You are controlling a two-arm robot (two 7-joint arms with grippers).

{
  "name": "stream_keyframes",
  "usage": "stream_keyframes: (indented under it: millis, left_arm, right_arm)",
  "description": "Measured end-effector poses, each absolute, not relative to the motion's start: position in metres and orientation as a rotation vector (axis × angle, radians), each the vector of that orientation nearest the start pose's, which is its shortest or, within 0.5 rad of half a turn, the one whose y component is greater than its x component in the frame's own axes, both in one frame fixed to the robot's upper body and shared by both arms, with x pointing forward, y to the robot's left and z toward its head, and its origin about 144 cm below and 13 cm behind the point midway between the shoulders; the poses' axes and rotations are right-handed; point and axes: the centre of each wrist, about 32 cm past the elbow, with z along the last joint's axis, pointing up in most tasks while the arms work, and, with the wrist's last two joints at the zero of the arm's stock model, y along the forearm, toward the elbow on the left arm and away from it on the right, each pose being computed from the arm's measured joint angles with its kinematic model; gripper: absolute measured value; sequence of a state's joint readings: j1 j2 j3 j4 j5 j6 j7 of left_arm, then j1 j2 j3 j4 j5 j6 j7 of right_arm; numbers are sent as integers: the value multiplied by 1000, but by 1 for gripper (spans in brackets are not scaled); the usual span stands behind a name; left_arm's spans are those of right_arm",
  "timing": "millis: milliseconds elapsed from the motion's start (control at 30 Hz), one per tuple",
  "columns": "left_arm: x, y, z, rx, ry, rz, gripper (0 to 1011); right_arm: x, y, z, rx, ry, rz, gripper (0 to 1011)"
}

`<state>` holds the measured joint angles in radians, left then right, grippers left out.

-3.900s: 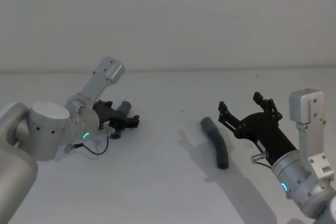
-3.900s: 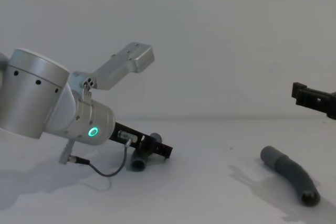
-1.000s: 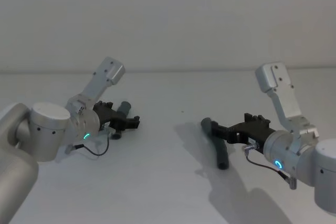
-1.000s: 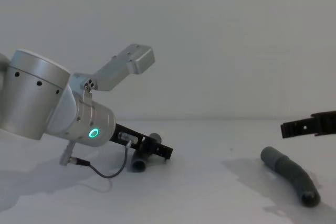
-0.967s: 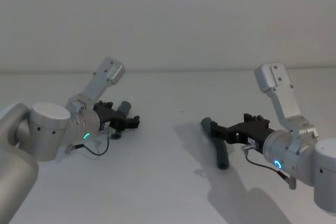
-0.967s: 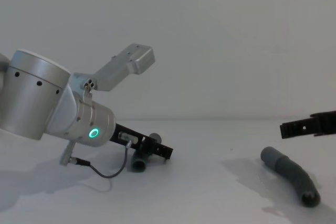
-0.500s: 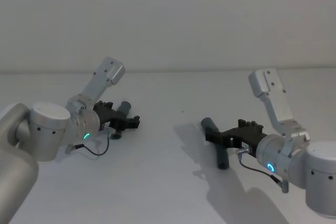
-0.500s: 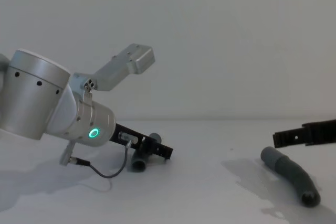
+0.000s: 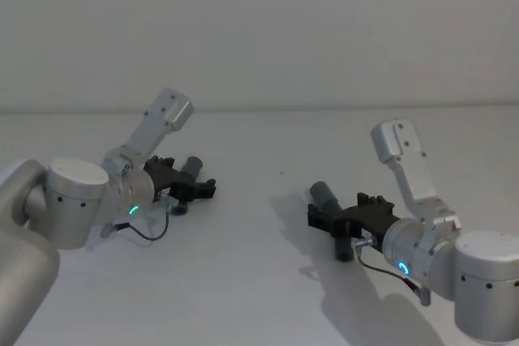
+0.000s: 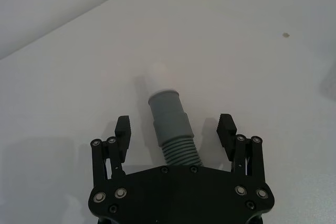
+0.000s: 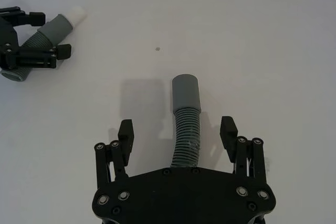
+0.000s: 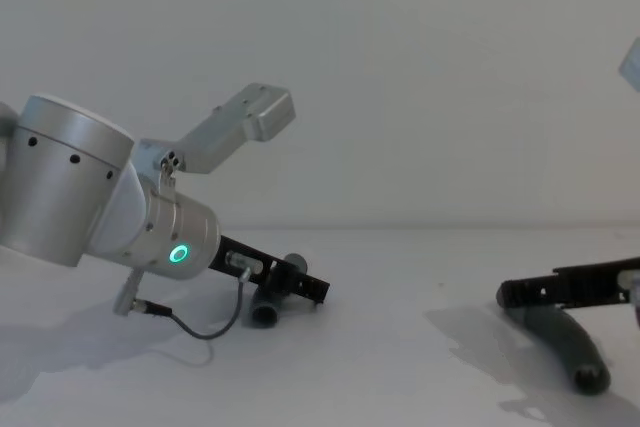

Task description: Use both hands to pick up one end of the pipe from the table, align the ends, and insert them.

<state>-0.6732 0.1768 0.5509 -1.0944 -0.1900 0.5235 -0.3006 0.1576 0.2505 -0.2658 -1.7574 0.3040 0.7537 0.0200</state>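
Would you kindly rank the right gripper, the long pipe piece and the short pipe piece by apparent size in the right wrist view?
1. right gripper, nearest the camera
2. long pipe piece
3. short pipe piece, farther off, so partly a distance effect

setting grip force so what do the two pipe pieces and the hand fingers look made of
Short pipe piece, inside the open left hand: matte grey, smooth collar, ribbed body, probably flexible plastic or rubber. Long pipe piece, inside the open right hand: same look. Hand fingers: matte black, toothed, screwed together; hard plastic or coated metal, unclear.
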Motion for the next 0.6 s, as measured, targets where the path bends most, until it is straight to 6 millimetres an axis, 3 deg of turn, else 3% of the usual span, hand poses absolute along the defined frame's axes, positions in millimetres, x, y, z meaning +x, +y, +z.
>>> stream_keyframes:
  millis: [600]
  left_arm:
    - [612,158,1227,540,126,939,1001]
  right_arm:
    - [489,-202,1216,-428,289,-1193,999]
